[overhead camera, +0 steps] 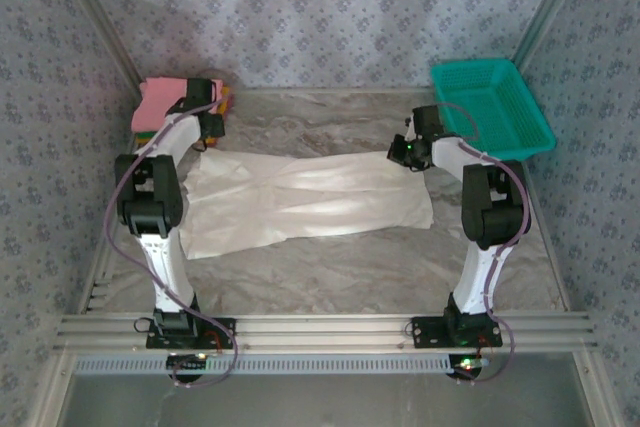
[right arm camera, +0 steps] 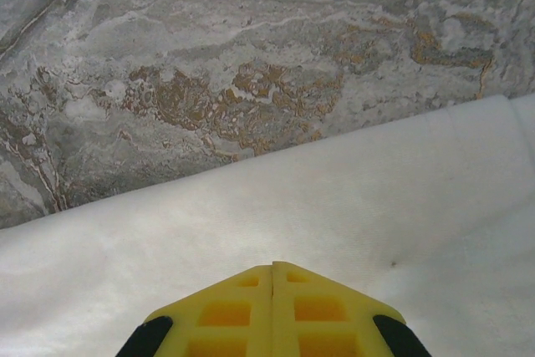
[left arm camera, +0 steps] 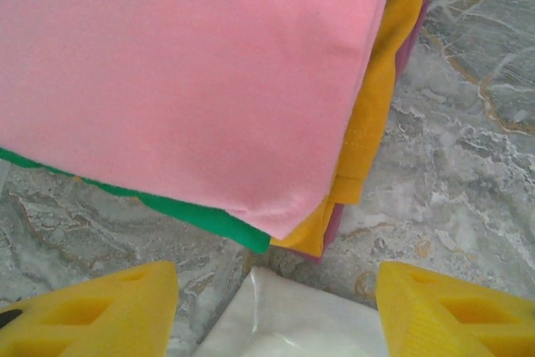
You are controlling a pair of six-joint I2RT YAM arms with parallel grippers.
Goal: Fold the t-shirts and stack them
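The white t-shirt (overhead camera: 310,197) lay in a long strip, one corner just beside the stack (overhead camera: 158,105) of pink, green and orange shirts. Over that corner hung the left gripper (left arm camera: 276,282), jaws spread and empty. At the end farthest from the stack, the right gripper (right arm camera: 272,272) rested, fingers pressed together, against the cloth. The fold looked half done. Next, both needed fresh holds to double the strip.

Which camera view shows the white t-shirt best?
The top external view: nearly the whole white t-shirt lies spread across the table. The left wrist view shows a corner of it near the folded stack; the right wrist view shows a stretch of its edge, close up.
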